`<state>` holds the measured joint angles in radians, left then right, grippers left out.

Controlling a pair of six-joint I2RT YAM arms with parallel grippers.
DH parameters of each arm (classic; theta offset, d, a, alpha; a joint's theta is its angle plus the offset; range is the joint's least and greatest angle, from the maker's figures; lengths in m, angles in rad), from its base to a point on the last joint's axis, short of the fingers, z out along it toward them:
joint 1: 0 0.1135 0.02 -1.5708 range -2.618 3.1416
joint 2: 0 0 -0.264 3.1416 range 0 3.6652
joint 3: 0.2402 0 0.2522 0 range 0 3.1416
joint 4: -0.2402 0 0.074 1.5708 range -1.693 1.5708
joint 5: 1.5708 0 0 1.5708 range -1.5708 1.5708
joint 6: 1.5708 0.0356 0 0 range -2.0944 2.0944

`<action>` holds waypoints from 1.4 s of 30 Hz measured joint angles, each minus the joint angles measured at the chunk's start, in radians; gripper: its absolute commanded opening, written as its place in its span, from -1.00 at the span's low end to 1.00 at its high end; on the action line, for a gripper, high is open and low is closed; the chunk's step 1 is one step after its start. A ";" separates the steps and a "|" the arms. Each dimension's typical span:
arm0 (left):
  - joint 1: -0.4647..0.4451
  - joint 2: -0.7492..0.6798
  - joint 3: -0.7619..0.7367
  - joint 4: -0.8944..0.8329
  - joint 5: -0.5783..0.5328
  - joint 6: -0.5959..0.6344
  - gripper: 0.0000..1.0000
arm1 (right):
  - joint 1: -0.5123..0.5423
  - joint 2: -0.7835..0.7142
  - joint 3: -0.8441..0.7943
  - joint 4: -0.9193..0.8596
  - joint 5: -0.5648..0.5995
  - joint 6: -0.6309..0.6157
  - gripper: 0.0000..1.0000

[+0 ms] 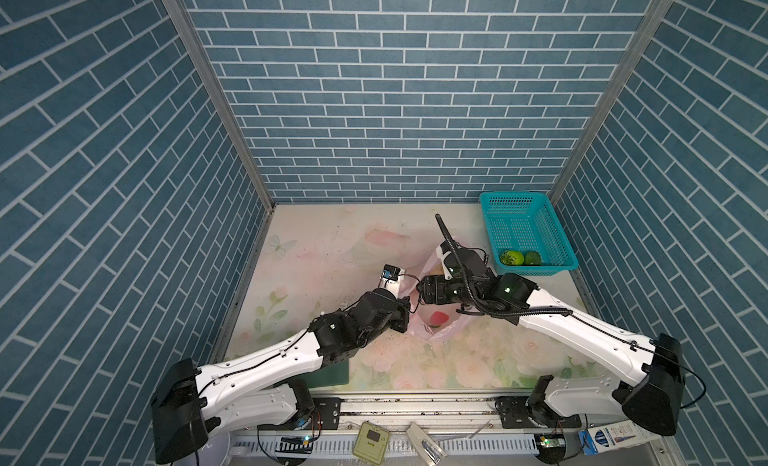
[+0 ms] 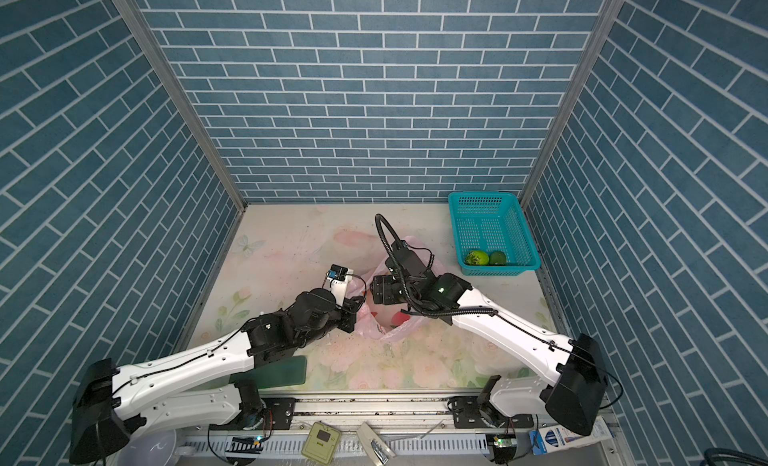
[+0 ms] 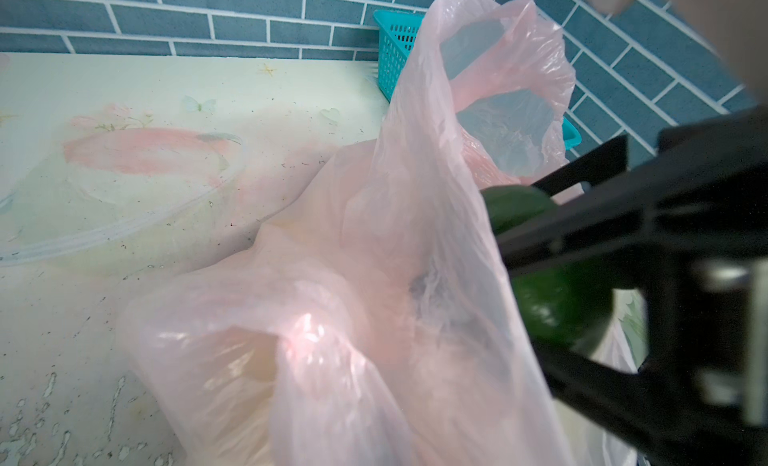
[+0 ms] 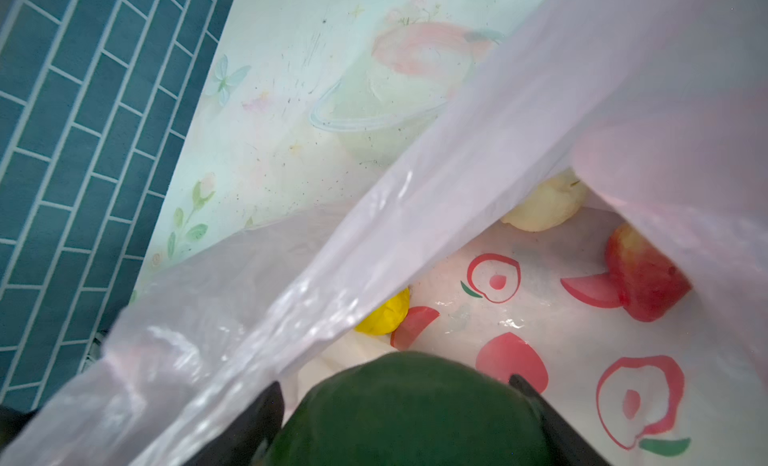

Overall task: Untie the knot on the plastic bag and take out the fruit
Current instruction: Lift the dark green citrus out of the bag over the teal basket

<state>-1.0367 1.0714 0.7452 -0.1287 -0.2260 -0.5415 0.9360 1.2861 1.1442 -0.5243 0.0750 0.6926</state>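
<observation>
Right gripper [image 4: 397, 395] holds one fruit [image 4: 409, 422], basket [image 1: 536, 271] two.

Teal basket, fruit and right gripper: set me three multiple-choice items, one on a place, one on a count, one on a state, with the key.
1. Where on the table does the teal basket stand?
A. near left corner
B. far right corner
C. middle of the front edge

2. How many fruits lie in the basket?
A. two
B. none
C. five

3. What is the right gripper doing?
A. hanging open above the basket
B. clamping the basket's rim
C. gripping a dark green fruit inside the plastic bag

Key:
1 B: both top views show it at the far right.
2 A: two green fruits sit at its near end.
3 C: the right wrist view shows its fingers on either side of the fruit, with bag film around.
</observation>
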 measured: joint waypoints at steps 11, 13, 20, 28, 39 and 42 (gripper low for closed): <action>0.000 0.000 0.000 0.000 -0.002 0.003 -1.00 | -0.083 -0.048 0.181 -0.129 -0.008 -0.045 0.15; 0.000 0.000 0.000 0.000 -0.002 0.004 -1.00 | -0.150 -0.057 0.199 -0.138 -0.025 -0.048 0.16; 0.000 0.000 0.000 0.001 -0.003 0.004 -1.00 | -0.407 -0.067 0.233 -0.158 -0.095 -0.093 0.18; 0.000 0.000 0.000 0.000 -0.010 0.004 -1.00 | -0.745 -0.032 0.205 -0.095 -0.182 -0.143 0.18; 0.000 0.018 0.002 0.000 -0.017 0.011 -1.00 | -1.010 0.269 0.117 0.120 -0.215 -0.198 0.17; 0.000 0.029 0.003 0.000 -0.017 0.011 -1.00 | -1.044 0.365 0.125 0.151 -0.215 -0.208 0.17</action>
<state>-1.0370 1.1000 0.7483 -0.1287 -0.2428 -0.5304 -0.1081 1.6512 1.2694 -0.3729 -0.1398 0.4843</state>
